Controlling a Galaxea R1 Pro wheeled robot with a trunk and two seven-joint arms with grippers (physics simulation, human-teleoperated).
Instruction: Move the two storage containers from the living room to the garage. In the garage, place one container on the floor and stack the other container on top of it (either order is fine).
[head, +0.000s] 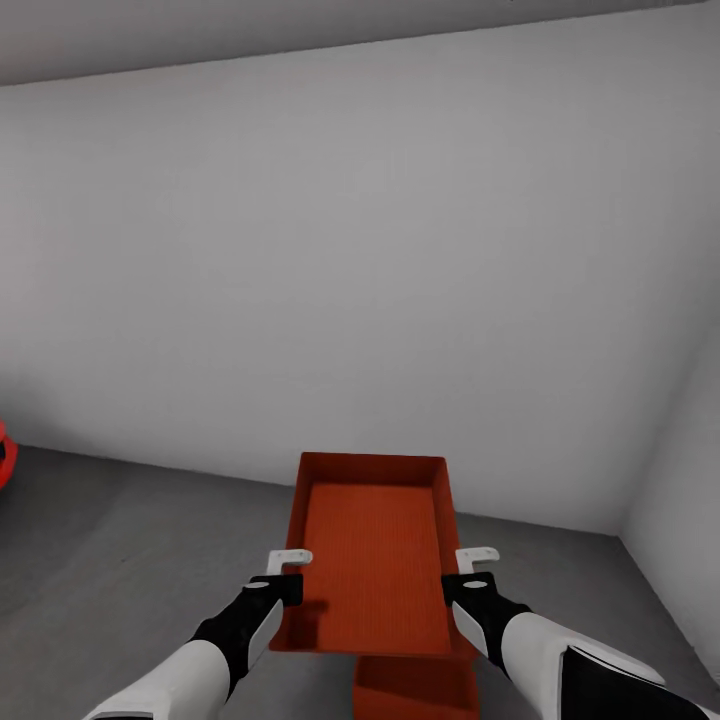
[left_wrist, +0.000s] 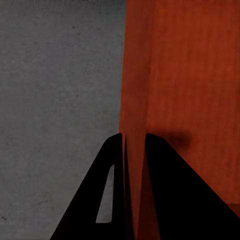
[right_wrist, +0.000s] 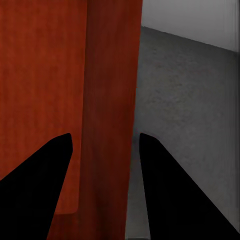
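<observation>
Item: upper storage container (head: 375, 560), orange-red, open-topped, held level above the garage floor (head: 120, 560), facing a plain grey-white wall (head: 360, 250). Left end effector (head: 283, 577) is clamped tight on its left wall; right end effector (head: 468, 572) straddles its right wall with jaws parted, not pinching. Lower storage container (head: 415, 690) sits on the floor nearer the robot and off to the right, partly hidden. Step in hand: stacking. Next move likely calls for a turn and reposition at the same height, to get edges aligned before lowering.

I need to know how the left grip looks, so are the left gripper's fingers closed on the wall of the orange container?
Yes, in the left wrist view the left gripper pinches the thin wall of the orange container between its fingers.
</observation>
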